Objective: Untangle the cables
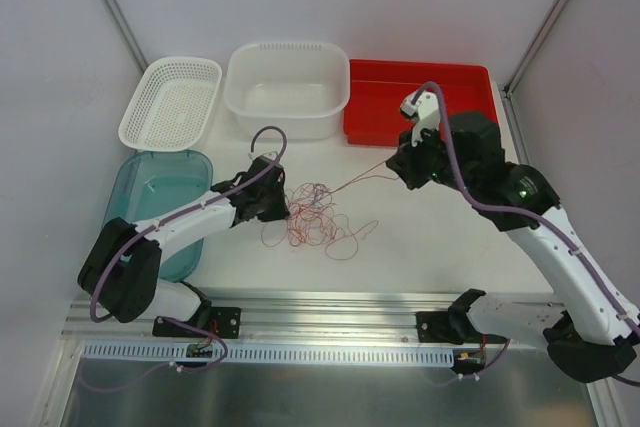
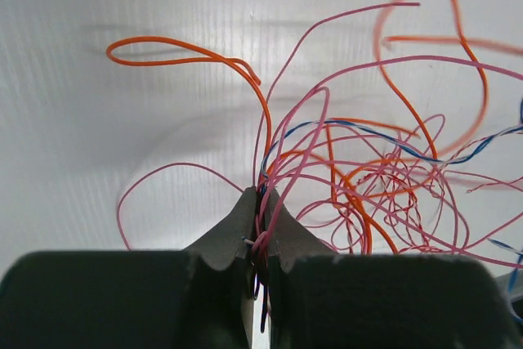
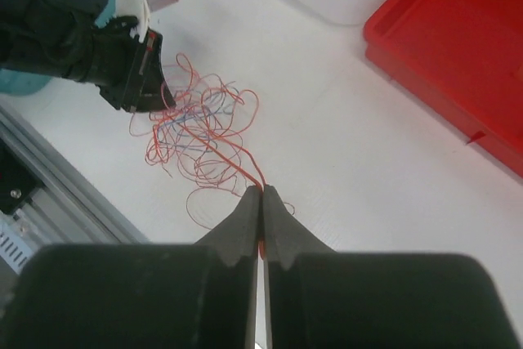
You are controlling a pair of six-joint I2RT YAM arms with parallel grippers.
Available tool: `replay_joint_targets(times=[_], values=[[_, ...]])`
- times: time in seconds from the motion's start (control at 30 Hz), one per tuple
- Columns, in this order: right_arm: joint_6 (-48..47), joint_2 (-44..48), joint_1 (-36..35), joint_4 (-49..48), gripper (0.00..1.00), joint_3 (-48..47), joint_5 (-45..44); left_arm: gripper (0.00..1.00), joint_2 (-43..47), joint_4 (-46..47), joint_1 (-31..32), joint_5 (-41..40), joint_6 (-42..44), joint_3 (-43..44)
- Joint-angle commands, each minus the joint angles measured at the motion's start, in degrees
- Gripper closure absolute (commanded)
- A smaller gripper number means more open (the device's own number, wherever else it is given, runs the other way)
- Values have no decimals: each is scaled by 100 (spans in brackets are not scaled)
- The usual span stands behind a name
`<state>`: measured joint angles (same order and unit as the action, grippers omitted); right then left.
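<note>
While pinning the cables at the middle of the counter with left hand clenched on pink strands, holds two red strands, one taut, toward the far right corner in clenched right hand, likely to tease them free of the tangle.

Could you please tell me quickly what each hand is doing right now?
Left hand: closed, pinching several strands of the cables.
Right hand: closed on two red-orange strands running to the tangle.
</note>
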<state>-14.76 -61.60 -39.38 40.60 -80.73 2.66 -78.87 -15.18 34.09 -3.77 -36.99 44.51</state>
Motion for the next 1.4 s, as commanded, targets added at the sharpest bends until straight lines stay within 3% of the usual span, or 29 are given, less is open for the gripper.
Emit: replay_joint_targets(times=[0.0,0.17,0.3,0.4,0.73,0.83,0.87,0.97,1.0,1.1,1.13,1.23,1.27,1.37], values=[[70,649,272,-386,99,-1076,-880,98,-400,-881,-306,-511,245,-83],[-114,834,308,-579,99,-1682,-1425,98,-796,-917,-490,-572,298,110],[-404,790,308,-579,99,-2131,-1943,92,-919,-925,-578,-660,315,216],[-580,834,308,-711,99,-2149,-2391,85,-928,-952,-631,-721,359,268],[-633,1019,308,-711,99,-1640,-3042,77,-806,-1040,-790,-748,395,356],[-519,1115,360,-711,99,-1087,-3218,66,-692,-1083,-798,-757,430,391],[-475,1124,378,-676,99,-955,-3271,58,-656,-1127,-798,-731,447,409],[-124,1177,501,-483,99,-270,-3307,48,-376,-1180,-798,-669,474,418],[25,1194,571,-483,99,-50,-3289,41,-175,-1215,-790,-617,474,409],[544,1274,737,-518,99,864,-3175,32,300,-1259,-798,-459,517,374],[667,1265,782,-501,98,1283,-3192,25,424,-1277,-790,-388,535,374],[1255,1186,1019,-352,77,1787,-3228,14,925,-1347,-798,-151,597,322],[1370,1134,1072,-264,59,1997,-3210,11,1048,-1356,-790,-89,605,295],[1713,896,1099,132,39,2113,-3211,9,1496,-1409,-789,174,571,190]])
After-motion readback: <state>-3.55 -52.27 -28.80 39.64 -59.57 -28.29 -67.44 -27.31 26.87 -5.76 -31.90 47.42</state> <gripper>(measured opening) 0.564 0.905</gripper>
